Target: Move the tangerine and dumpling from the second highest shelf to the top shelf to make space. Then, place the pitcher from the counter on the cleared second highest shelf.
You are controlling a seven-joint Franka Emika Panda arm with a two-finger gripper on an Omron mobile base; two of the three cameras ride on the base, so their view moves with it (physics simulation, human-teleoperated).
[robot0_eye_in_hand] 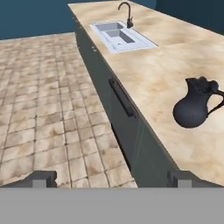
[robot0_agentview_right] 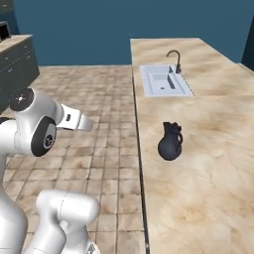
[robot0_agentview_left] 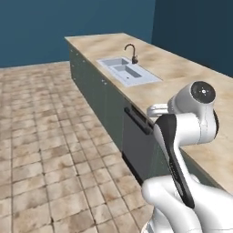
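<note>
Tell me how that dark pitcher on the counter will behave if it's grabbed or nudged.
The pitcher looks rigid, and its round belly could slip between the fingers. Its narrow neck and side handle suggest it may tip if pushed high. It stands upright on the counter.

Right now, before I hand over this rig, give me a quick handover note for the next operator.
Gripper: open, holding nothing, out over the floor beside the cabinets.
Pitcher: dark, upright on the counter, on the near side of the sink, untouched.
The fridge shelves, tangerine and dumpling are out of frame, so their state can't be confirmed.
Left: check both small items are on the top shelf, then take the pitcher to the second highest shelf.
</note>
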